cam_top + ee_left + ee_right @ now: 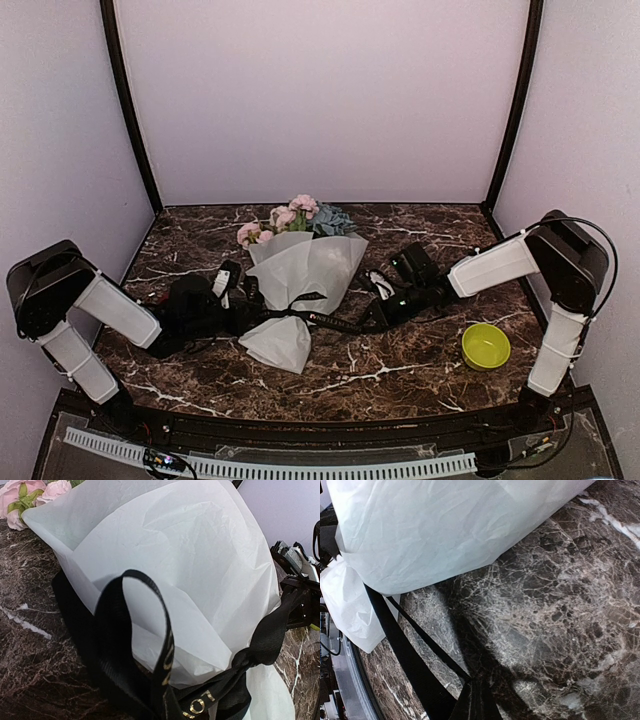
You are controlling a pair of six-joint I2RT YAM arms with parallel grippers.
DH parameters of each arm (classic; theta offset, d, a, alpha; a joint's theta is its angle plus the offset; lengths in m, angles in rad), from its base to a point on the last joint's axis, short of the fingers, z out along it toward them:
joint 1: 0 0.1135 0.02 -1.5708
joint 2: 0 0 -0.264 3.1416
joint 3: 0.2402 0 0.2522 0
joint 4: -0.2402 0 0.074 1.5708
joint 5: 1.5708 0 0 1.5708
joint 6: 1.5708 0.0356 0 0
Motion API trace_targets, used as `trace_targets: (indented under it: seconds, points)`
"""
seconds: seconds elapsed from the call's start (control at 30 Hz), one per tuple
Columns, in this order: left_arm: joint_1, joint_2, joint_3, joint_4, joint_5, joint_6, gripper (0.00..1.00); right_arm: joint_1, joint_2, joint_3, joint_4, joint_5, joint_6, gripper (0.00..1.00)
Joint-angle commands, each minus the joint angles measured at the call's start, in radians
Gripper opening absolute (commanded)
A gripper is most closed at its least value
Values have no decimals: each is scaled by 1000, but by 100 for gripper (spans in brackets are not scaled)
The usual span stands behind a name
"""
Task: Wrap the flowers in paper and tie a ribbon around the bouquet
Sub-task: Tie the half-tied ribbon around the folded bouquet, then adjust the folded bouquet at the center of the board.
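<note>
paper-wrapped bouquet (305, 270), black ribbon (110, 645) around it, gold letters "LO" legible

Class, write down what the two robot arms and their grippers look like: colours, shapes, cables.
Both the left arm and right arm have white, boxy link covers between bulky black joints. The left gripper and right gripper are black. A thin black cable loops over the right arm's elbow.

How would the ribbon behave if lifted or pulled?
Probably floppy: the ribbon curls into a slack loop in the left wrist view. Pulled, it likely straightens, like the taut strands in the right wrist view. It may crumple the thin, creased paper where it cinches.
</note>
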Motion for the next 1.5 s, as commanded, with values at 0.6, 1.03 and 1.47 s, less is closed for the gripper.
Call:
trace_targets:
  seconds: [0.6, 1.03, 1.47]
  points:
    - [25, 52, -21, -45, -7, 11, 0, -25, 9, -6, -70, 22, -5, 0]
    - [25, 106, 13, -22, 120, 55, 0, -25, 2, 39, -56, -36, 13, 23]
    - [15, 154, 92, -56, 271, 120, 1, -27, -77, 90, -75, 118, 40, 36]
